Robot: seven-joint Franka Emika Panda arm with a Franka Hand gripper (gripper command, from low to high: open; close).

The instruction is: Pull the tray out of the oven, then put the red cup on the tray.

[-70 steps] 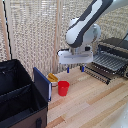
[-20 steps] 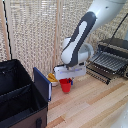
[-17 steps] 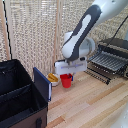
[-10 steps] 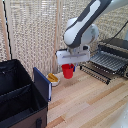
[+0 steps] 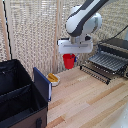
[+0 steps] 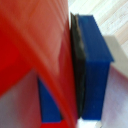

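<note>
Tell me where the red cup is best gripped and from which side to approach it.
Grip it by the rim, coming from above, as the gripper does now: the red cup hangs upright beneath it, clear of the wooden table. The wrist view shows a blue finger pad pressed flat on the red wall. Its slight taper probably makes a rim pinch steadier than a side grasp.

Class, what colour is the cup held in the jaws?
Bright red cup; clearest in the exterior view.

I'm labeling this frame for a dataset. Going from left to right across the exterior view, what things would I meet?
Black fabric box → yellow item → red cup, held off the table in the gripper → tray, pulled out → oven.
</note>
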